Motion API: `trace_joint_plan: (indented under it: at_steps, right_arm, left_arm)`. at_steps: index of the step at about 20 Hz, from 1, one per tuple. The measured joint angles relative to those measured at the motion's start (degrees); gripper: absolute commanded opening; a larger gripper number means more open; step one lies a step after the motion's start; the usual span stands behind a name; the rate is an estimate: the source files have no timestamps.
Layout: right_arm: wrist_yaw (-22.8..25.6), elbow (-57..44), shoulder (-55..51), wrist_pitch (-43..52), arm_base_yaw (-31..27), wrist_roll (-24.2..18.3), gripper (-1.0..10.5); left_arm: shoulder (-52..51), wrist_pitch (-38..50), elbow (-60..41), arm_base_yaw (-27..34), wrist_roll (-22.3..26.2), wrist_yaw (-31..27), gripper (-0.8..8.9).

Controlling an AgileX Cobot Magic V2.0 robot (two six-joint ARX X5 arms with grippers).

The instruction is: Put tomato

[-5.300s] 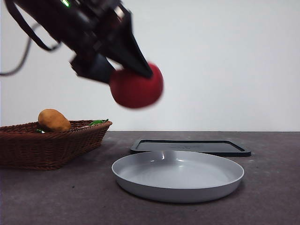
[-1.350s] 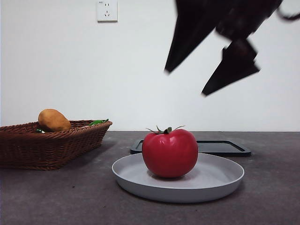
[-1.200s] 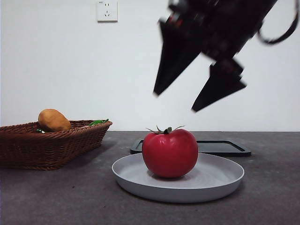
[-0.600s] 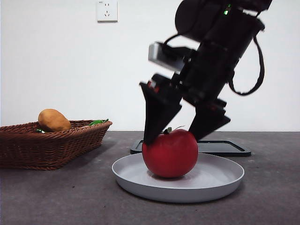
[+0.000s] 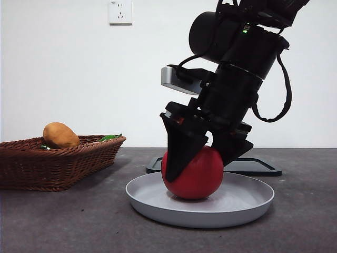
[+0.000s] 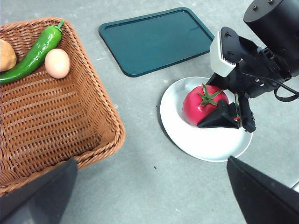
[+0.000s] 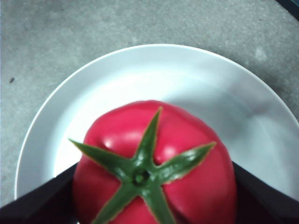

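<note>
The tomato [image 5: 197,176] [image 6: 198,105] [image 7: 154,186], glossy red with a green calyx, sits upright in the grey plate [image 5: 247,203] [image 6: 205,144] [image 7: 140,70]. My right gripper [image 5: 199,173] [image 7: 154,196] has come down over it. Its two black jaws stand open astride the tomato, one close against each side. My left gripper [image 6: 152,160] hangs high above the table between the basket and the plate, open with nothing between its jaws.
A wicker basket [image 5: 58,163] [image 6: 46,116] stands to the left, holding an orange-yellow oval fruit [image 5: 60,135], a green pepper [image 6: 32,51] and an egg [image 6: 57,63]. A dark flat tray [image 5: 253,166] [image 6: 159,39] lies behind the plate.
The right gripper swung in from the upper right and dropped onto the plate, its jaws now straddling the tomato. The tomato shifted very slightly to the right.
</note>
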Motion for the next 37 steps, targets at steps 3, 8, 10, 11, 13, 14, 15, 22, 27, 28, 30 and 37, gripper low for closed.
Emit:
trace_joint_plan:
  at_steps: [3, 8, 10, 11, 13, 14, 15, 22, 27, 28, 30, 37]
  right_arm:
    - [0.24, 0.74, -2.67, -2.51, 0.0, 0.0, 2.5]
    - [6.54, 10.54, -7.82, -1.75, -2.64, -0.07, 2.5]
    - [7.3, 13.9, -7.28, -1.18, -5.46, -0.22, 2.5]
    - [7.37, 15.17, -6.51, -0.7, -6.6, -0.52, 2.5]
    - [7.48, 18.29, -3.58, 0.31, -9.42, -1.18, 2.5]
    - [7.5, 19.54, -1.92, 0.9, -10.49, -1.42, 2.5]
    - [7.48, 20.5, -0.28, 1.33, -11.34, -1.55, 2.5]
    - [7.1, 21.84, 12.48, 9.55, -15.5, -1.99, 2.5]
    - [6.08, 22.91, 19.8, 11.54, -16.76, -1.99, 2.5]
    - [5.95, 23.37, 20.79, 11.63, -16.96, -1.99, 2.5]
    - [5.81, 24.37, 21.35, 12.17, -17.25, -1.99, 2.5]
    - [4.61, 24.48, 21.66, 11.34, -17.33, -1.97, 3.7]
  left_arm:
    - [0.0, 0.0, 0.0, 0.02, 0.0, 0.0, 4.95]
    - [0.0, 0.0, 0.0, 0.0, 0.02, 0.0, 4.95]
    - [0.0, 0.0, 0.0, 0.02, 0.0, 0.0, 4.96]
    - [0.0, 0.0, 0.0, 0.02, 0.0, 0.0, 4.96]
    - [0.0, 0.0, 0.0, 0.0, 0.02, 0.0, 4.96]
    - [0.0, 0.0, 0.0, 0.02, 0.02, 0.0, 4.96]
    - [0.0, 0.0, 0.0, 0.0, 0.02, 0.0, 4.96]
    - [0.0, -0.02, 0.0, 0.0, 0.02, 0.0, 4.95]
    - [0.0, -0.04, 0.0, 0.0, 0.0, 0.0, 4.95]
    - [0.0, -0.15, 0.0, 0.02, 0.0, 0.0, 4.96]
    - [0.0, -1.03, 0.0, 0.02, 0.02, 0.0, 4.96]
    - [0.0, -1.18, 0.0, 0.0, 0.02, -0.02, 4.96]
